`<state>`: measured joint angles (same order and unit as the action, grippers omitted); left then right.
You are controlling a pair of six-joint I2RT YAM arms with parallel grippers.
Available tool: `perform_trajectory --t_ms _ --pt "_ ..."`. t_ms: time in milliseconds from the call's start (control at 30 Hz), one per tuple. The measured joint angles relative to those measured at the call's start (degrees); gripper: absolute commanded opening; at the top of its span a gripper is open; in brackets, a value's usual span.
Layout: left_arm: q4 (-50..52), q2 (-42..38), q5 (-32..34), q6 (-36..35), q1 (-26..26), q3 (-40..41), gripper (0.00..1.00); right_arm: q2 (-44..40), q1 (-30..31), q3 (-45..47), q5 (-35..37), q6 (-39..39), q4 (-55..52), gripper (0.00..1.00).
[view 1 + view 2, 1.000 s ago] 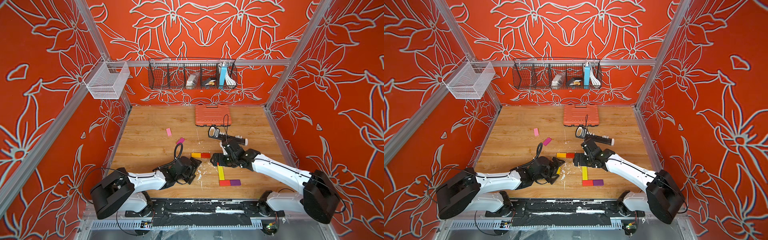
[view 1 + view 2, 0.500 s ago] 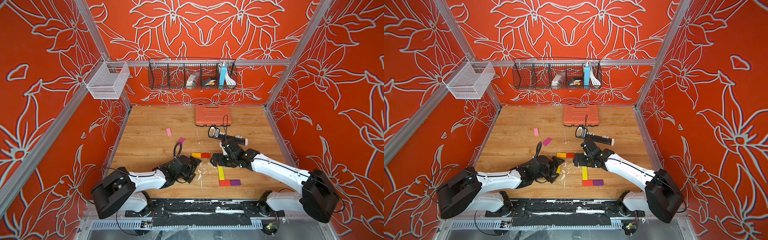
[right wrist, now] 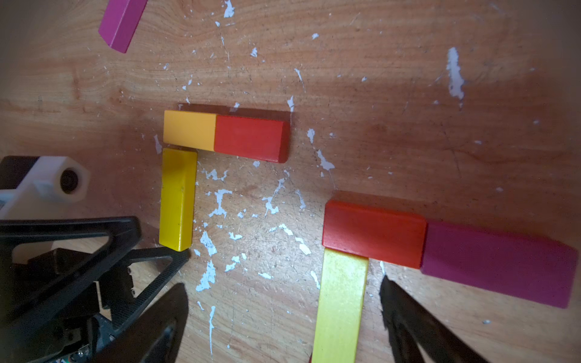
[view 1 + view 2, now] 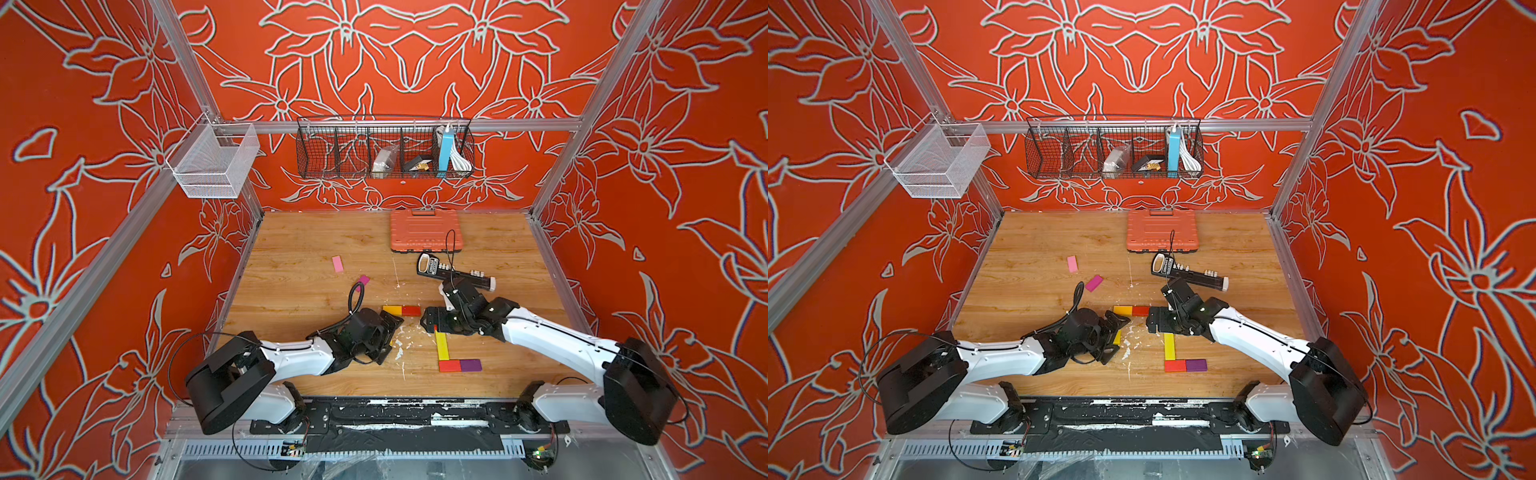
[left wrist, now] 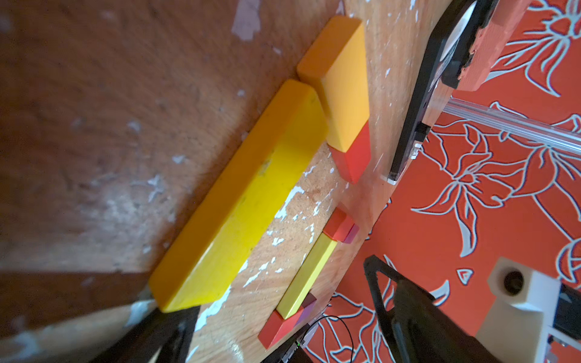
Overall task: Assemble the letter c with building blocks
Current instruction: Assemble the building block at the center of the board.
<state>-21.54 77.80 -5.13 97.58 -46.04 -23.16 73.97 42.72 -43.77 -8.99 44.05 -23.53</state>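
Our left gripper [image 4: 394,339] and right gripper [image 4: 424,323] gape, holding nothing. We see a yellow block [image 3: 177,198] and a red block [image 3: 250,138] touching the orange block [image 3: 189,129].

Ten blocks [image 4: 441,345], four other things, two arms [image 4: 299,357] [image 4: 552,340].
Two yellow [image 3: 177,198] [image 3: 341,308], three red [image 3: 251,138] [image 3: 374,232] [image 4: 449,365], two purple [image 3: 500,264] [image 4: 471,365], one orange [image 3: 189,129], one magenta [image 4: 364,279], one pink [image 4: 337,264]; one case [image 4: 424,230]; one bar [image 4: 457,272] near the case; two baskets, one black on the wall above the case, one white at the left side.
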Motion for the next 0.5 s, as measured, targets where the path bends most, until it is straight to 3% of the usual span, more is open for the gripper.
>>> perform_trajectory --t_ms 500 --pt "1.05 -0.66 -0.55 -0.9 0.37 -0.02 0.98 0.0 0.0 0.0 0.0 -0.02 0.0 0.97"
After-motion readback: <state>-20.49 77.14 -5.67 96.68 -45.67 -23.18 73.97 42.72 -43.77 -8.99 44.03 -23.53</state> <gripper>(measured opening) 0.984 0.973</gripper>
